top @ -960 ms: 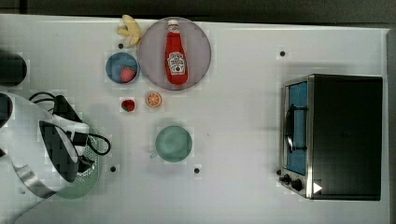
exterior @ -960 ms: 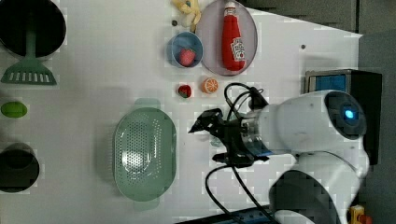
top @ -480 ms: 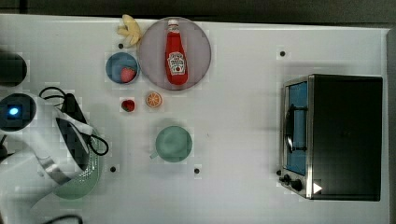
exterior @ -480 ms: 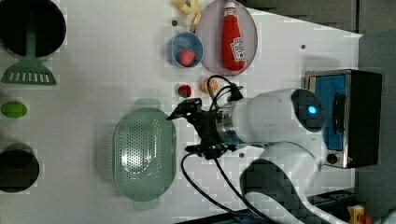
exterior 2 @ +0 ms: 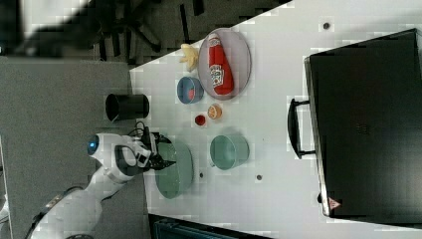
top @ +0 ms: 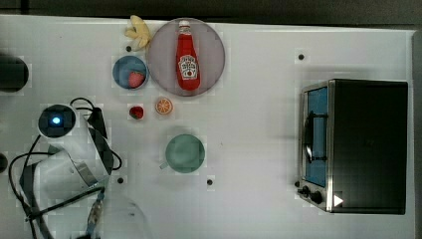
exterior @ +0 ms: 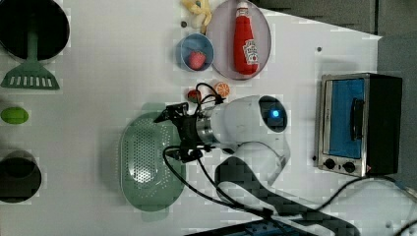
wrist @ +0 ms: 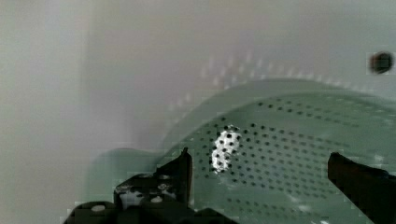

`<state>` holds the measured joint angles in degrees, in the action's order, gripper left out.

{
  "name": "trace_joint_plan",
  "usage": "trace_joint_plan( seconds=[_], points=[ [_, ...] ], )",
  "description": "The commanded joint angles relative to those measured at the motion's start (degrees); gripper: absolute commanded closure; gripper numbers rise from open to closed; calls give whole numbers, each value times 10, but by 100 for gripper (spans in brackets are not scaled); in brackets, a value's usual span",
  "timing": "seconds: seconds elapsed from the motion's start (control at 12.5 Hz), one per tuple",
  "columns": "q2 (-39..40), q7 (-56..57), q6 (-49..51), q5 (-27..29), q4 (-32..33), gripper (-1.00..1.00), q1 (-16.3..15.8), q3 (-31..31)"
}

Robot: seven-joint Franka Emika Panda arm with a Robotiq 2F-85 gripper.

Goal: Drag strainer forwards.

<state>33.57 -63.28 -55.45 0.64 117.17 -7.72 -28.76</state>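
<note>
The strainer point(exterior: 145, 167), a pale mint-green oval with a bottom full of small holes, sits on the white table point(exterior: 108, 73). In the left view it lies below and to the left of the blue bowl point(exterior: 195, 51); in the right view the strainer point(exterior 2: 175, 172) is just left of the green mug point(exterior 2: 229, 151), with a clear gap between them.

The gripper point(exterior: 172, 132) hangs over the strainer's edge on the side nearest the arm point(exterior: 246, 120). Its fingers are spread apart: in the wrist view one dark fingertip point(wrist: 180, 170) stands over the strainer's rim and the other point(wrist: 359, 179) over the perforated inside, with the holed floor of the strainer point(wrist: 289, 149) showing between them. Nothing is held between the fingers. Whether the fingertips touch the plastic cannot be told.

In the top view the arm point(top: 64, 144) covers the place where the strainer lies, to the lower left of the green mug point(top: 184, 153).

Near the blue bowl point(top: 130, 72), which holds a strawberry point(top: 136, 78), a ketchup bottle point(top: 187, 62) lies on a round grey plate point(top: 214, 50). A second strawberry point(top: 136, 112) and an orange slice point(top: 163, 105) lie between the bowl and the mug. A toaster oven point(top: 356, 144) stands well apart from the strainer, on the far side of the mug from it.
</note>
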Motion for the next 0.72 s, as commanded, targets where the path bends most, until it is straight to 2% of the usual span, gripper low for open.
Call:
trace_joint_plan(
  seconds=[0.08,0.4,0.72],
  points=[
    [-2,-57,-34,-1,-8,-100,-54,29],
    [12,-110,-50,-1,-22,-100,-90,69],
    [40,-110,-52,-1,-70,-100,-98,86]
  ],
)
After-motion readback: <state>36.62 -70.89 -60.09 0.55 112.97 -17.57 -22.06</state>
